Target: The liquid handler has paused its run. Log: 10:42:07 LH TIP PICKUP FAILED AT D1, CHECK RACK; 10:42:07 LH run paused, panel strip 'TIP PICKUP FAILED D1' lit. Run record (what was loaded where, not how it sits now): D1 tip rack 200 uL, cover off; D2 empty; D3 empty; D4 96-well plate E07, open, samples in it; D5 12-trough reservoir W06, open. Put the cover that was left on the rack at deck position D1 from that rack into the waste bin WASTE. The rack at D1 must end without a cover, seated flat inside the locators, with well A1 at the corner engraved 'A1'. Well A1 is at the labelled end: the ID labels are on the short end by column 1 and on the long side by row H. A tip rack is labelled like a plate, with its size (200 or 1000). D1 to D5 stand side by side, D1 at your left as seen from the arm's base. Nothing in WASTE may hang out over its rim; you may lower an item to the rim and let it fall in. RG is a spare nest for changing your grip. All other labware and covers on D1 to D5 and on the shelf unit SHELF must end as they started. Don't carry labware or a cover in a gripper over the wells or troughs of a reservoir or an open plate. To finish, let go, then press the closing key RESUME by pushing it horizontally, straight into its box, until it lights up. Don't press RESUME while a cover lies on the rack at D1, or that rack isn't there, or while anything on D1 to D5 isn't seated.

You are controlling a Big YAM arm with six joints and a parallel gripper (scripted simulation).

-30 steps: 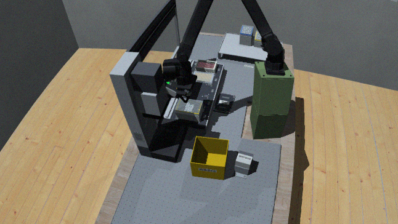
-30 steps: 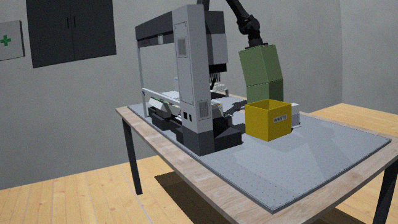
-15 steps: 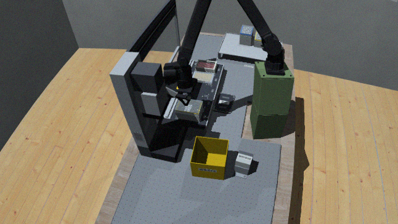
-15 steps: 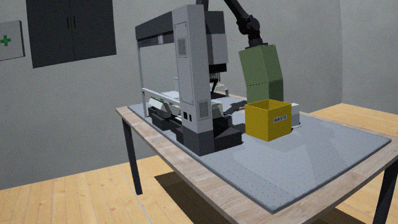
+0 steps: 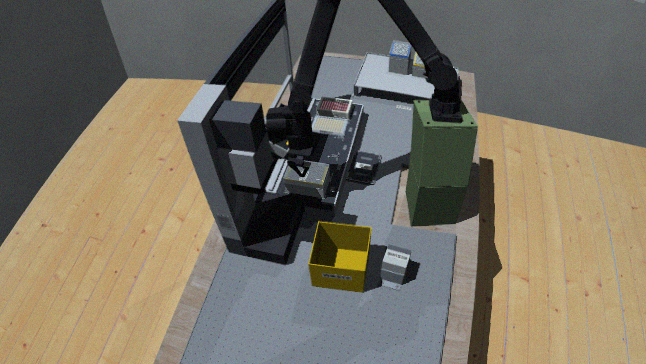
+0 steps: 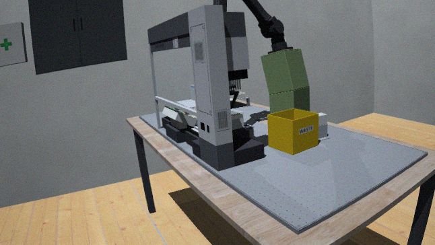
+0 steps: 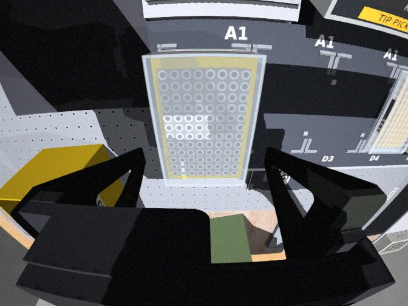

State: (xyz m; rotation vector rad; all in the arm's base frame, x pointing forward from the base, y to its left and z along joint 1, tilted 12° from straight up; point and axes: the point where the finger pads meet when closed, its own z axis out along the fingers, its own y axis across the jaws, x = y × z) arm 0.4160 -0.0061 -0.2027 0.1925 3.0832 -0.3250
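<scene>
The tip rack at D1 (image 7: 203, 116) carries a clear cover (image 7: 204, 59) over its yellow frame and rows of tips. It sits between the locators, with the engraved A1 mark (image 7: 235, 33) at its far right corner. My gripper (image 7: 204, 154) is open and empty, right above the rack, one finger at each long side of its near end. In the top view the gripper (image 5: 296, 167) hangs over the rack (image 5: 307, 188) beside the handler's column. The yellow bin WASTE (image 5: 341, 255) stands open in front of the deck and also shows in the exterior view (image 6: 293, 129).
The open plate at D4 (image 7: 390, 121) lies to the right, and the reservoir (image 5: 334, 106) beyond it. The lit strip (image 7: 384, 17) sits top right. The pipetting head (image 6: 236, 72) hangs near the rack. A grey key box (image 5: 396, 264) stands by the bin. The shelf unit (image 5: 397, 75) is at the back.
</scene>
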